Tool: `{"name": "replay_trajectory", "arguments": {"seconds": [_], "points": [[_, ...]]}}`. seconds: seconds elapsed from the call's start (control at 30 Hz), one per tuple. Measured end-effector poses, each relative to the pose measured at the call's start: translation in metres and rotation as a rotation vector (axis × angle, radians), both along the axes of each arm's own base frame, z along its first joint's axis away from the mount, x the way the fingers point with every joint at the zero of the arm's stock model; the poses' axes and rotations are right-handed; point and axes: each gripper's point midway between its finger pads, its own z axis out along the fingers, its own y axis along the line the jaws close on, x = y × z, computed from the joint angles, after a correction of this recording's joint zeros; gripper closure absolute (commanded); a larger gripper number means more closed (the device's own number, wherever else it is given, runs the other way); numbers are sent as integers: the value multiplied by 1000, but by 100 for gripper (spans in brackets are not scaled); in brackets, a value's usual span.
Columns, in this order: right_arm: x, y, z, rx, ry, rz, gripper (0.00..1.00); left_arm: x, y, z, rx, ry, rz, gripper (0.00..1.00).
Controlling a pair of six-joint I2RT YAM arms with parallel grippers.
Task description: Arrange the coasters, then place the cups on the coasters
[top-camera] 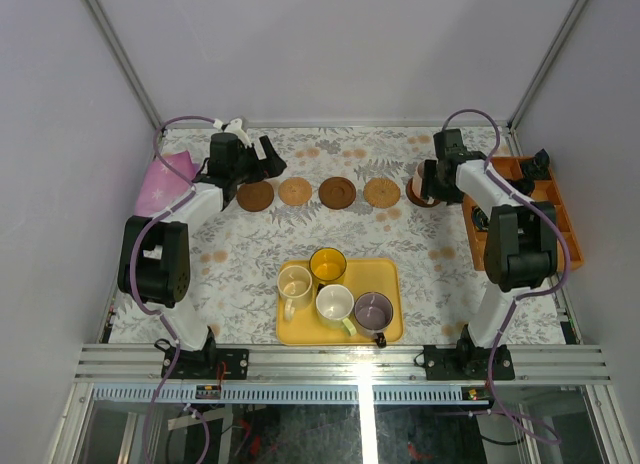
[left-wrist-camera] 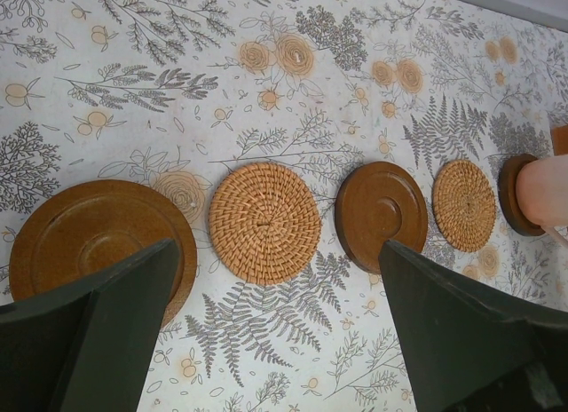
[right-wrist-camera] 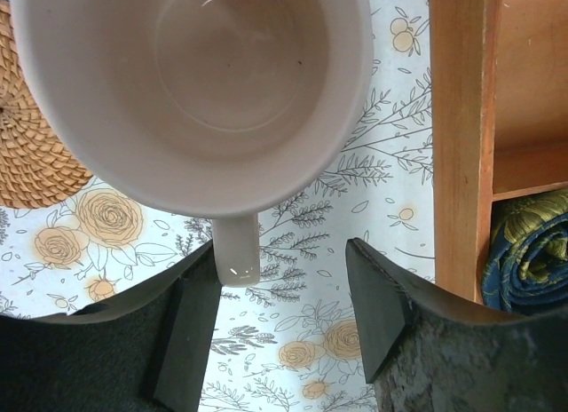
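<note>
Right wrist: glossy pale-pink cup [right-wrist-camera: 191, 83], handle inside parted right tool [right-wrist-camera: 282, 257]; left tool [left-wrist-camera: 277, 252] spread wide

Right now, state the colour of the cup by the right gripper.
Pale pink cup; right wrist view.

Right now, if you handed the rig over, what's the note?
Left gripper: fingers open, empty, above the left end of the coaster row.
Right gripper: fingers open either side of the pink cup handle, not clamped.
Done: five coasters in a row, pink cup on the rightmost coaster.
Left: yellow cup, cream cup, pale cup and purple cup, all on the yellow tray, go onto the four bare coasters.
</note>
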Motion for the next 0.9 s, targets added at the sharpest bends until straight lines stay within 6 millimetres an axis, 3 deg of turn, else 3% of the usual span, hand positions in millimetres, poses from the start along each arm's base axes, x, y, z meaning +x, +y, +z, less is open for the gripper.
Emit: {"name": "replay_trajectory", "arguments": {"seconds": [0.6,0.7,0.9], "points": [[-7,-3,4,-7,-11,-20,35,-4,0,-6,-2,17,2,4],[-10,2,15,25,-27,-3,34,-4,0,-6,-2,17,2,4],[-23,25,56,143,-96,66,34,-4,0,-6,-2,17,2,4]]}}
